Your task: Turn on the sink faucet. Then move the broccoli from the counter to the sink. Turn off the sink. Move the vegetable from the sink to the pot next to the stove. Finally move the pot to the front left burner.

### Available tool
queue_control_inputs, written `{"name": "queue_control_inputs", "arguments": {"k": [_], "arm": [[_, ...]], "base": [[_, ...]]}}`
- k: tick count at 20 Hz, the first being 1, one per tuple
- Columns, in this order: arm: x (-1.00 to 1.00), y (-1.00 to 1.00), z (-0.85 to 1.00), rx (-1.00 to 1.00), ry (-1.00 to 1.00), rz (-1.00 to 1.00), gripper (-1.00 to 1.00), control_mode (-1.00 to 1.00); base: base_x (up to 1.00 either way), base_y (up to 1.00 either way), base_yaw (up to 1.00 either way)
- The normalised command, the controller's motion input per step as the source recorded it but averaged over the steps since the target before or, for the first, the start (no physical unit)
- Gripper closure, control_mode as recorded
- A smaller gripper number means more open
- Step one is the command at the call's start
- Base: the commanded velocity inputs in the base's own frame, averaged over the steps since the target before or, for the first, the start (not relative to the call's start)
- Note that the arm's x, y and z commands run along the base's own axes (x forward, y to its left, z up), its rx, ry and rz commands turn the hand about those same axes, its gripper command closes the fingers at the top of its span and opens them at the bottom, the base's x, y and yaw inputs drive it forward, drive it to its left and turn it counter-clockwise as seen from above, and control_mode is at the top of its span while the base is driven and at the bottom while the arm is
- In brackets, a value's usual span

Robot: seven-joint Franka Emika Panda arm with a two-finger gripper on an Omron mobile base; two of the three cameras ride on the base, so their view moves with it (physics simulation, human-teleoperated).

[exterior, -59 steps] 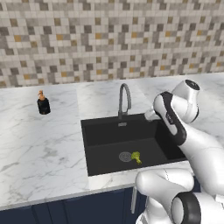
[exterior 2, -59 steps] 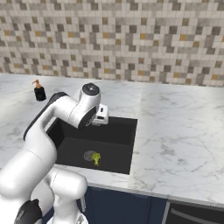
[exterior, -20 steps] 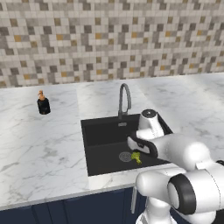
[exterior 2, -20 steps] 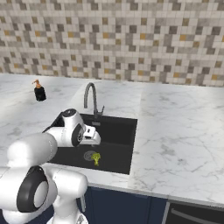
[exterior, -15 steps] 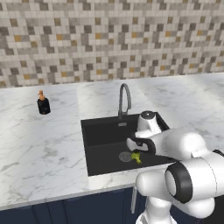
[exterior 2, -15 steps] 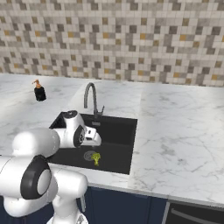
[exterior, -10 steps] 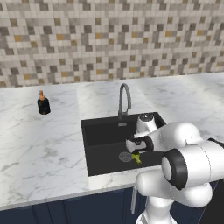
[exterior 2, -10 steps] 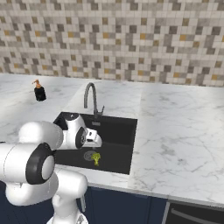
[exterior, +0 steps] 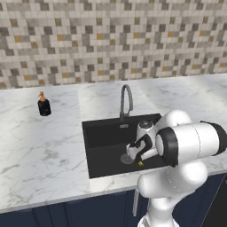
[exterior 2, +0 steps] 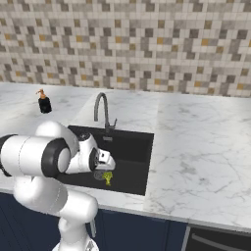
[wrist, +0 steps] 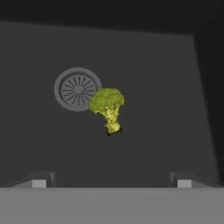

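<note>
Since three seconds earlier the arm had swung down from above the sink (exterior: 104,133) into the basin. The gripper (wrist: 111,179) hung with jaws wide apart — lined up on the broccoli (wrist: 108,108), which lay free beside the drain (wrist: 78,89) — apparently ready to grasp.

Left base view: arm covers most of broccoli (exterior: 140,163) and part of drain (exterior: 125,158). Sink (exterior 2: 128,142) front-left floor hidden behind arm in right base view. Gripper (wrist: 111,180) fingertips visible near hand view's bottom. Bench (exterior: 44,142) runs past frame edges.
</note>
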Motion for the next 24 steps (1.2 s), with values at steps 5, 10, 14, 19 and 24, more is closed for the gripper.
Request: {"name": "queue_control_inputs", "arguments": {"k": [5,10,14,19,24], "arm": [[0.15,0.00,-0.38,0.00,0.00,-0.01,-1.00,-1.00],[0.16,0.00,-0.40,0.00,0.00,0.00,-1.00,-1.00],[0.19,0.00,-0.37,0.00,0.00,0.00,-1.00,-1.00],[0.21,0.00,-0.34,0.00,0.00,-0.02,-1.00,-1.00],[0.23,0.00,-0.38,0.00,-0.03,-0.01,-1.00,-1.00]], "base": [[0.00,0.00,0.00],[0.00,0.00,0.00],[0.00,0.00,0.00],[0.00,0.00,0.00],[0.00,0.00,0.00]]}}
